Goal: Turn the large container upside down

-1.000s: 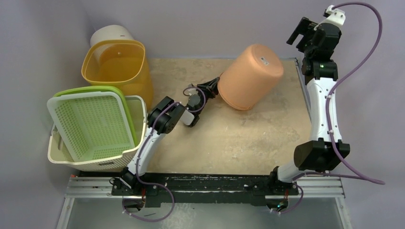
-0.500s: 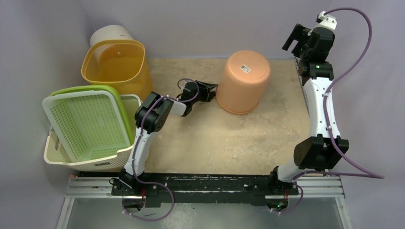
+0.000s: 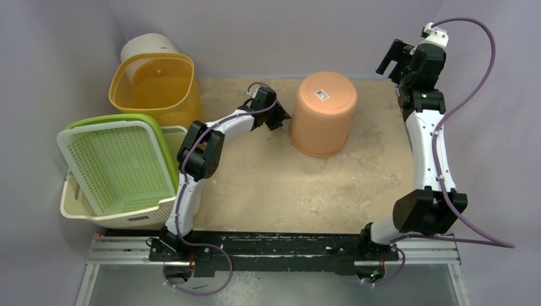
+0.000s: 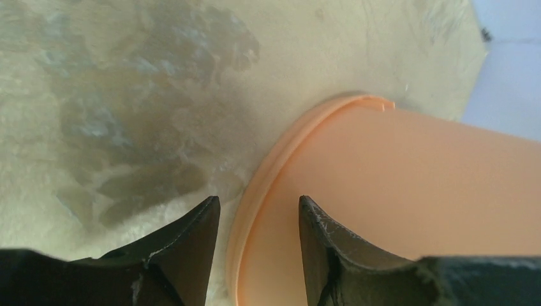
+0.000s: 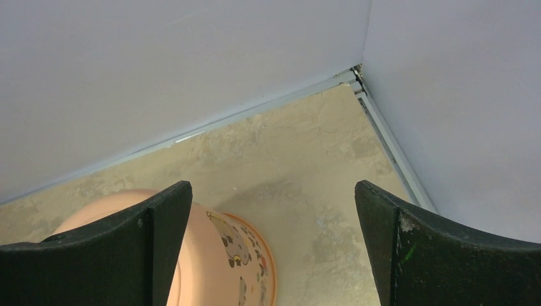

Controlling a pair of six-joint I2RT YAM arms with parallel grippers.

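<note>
On the worktop [image 3: 287,191], the left jaws stand apart just beside the large container [image 3: 319,127], which sits mouth-down at the far middle. The white label [image 3: 323,94] on its upturned base is too small to read. Beyond, the right jaws gape, empty.

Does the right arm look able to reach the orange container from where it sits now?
Probably yes. The right gripper hangs open over the far right corner, with only bare table between it and the orange container. The left gripper sits at the container's opposite side.
</note>
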